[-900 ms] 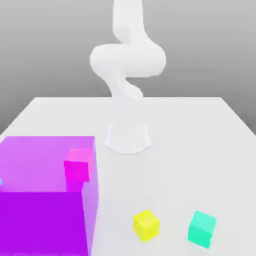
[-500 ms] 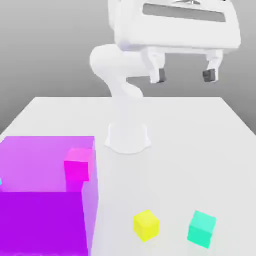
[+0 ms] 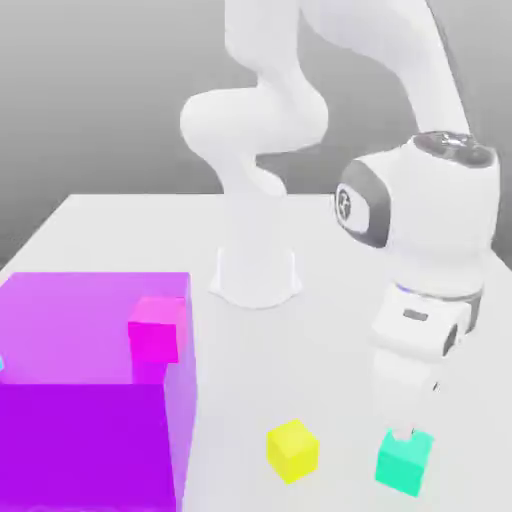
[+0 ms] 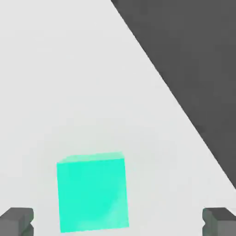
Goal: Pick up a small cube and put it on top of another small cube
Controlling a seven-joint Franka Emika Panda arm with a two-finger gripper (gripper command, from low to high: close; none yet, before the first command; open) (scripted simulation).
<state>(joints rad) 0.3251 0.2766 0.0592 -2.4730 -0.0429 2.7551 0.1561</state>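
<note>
Teal small cube [image 3: 404,463] sits at the lower right of the exterior view, resting on the pale desk [image 3: 330,240] close to the frame's bottom edge. Directly above it hangs the white hand [image 3: 407,432], pointing down, with a dark fingertip at the cube's top edge; whether it touches the cube I cannot tell from here. The arm [image 3: 265,110] rises from its round base at the centre of the desk and bends across the upper right of the frame. Just left of the small cube lies a yellow cube [image 3: 292,449], apart from it. A large see-through purple box [image 3: 90,385] fills the lower left, with a magenta cube [image 3: 155,329] at its upper right corner.

Hand view next: the small cube [image 4: 92,192] lies low and left of centre on the desk [image 4: 73,83]. Two dark fingertips [image 4: 16,221] stand in the bottom corners, spread wide, and the cube sits between them, nearer the left one, held by neither. Dark ground beyond the desk's edge takes the upper right.
</note>
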